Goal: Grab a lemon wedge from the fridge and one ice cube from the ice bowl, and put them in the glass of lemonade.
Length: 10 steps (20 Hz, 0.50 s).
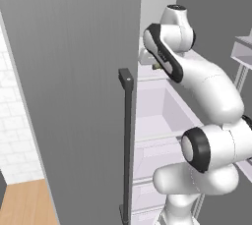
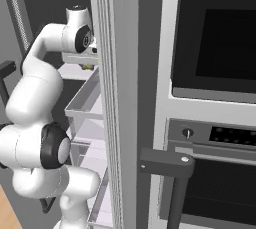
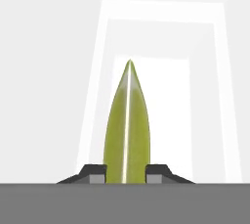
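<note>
The fridge (image 1: 74, 96) stands open, its matte grey door swung wide across the left base view with a long dark bar handle (image 1: 127, 145) running down its edge. Inside are white shelves and a clear drawer (image 1: 157, 108). In the right base view the other door (image 2: 117, 103) stands edge-on, and beside it rises the black built-in oven column (image 2: 215, 98).

The white arm (image 1: 206, 96) reaches up from the base and bends into the upper part of the fridge, its wrist close to an upper shelf (image 2: 82, 60).

In the hand view the gripper (image 3: 126, 171) points along the pale white interior of the fridge. Its two dark fingertips (image 3: 95, 171) sit on either side of the lemon wedge (image 3: 127, 130) — a slim yellow-green sliver that stands up between them, point away from the hand, a pale line running down its middle. The jaws are drawn in and clamped on the wedge, touching both of its flanks.

A small yellowish speck shows near the wrist in both base views, too small to make out.
</note>
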Tool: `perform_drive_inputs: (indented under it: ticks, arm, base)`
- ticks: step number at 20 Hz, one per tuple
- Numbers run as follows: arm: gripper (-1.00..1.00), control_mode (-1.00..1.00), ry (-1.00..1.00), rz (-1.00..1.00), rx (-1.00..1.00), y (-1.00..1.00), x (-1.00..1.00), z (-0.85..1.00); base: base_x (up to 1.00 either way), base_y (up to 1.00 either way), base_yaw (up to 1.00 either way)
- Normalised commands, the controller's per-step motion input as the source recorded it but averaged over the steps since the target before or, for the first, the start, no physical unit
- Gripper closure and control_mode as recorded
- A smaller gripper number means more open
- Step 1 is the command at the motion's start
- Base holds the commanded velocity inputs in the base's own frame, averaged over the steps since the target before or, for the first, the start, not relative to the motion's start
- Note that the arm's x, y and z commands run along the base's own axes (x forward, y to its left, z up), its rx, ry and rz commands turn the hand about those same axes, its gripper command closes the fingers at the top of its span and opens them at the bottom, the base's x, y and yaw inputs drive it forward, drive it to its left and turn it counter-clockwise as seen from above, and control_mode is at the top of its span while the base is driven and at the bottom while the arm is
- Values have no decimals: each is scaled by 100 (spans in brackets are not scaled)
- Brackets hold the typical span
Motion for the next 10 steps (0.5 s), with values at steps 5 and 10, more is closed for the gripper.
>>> perform_drive_inputs:
  ticks: [5, 10]
  arm:
    - [100, -100, -13, 0, 0, -9, -100, -8]
    - [100, -100, -14, 0, 0, -19, -100, 0]
  base:
    - [0, 0, 0]
    - [0, 0, 0]
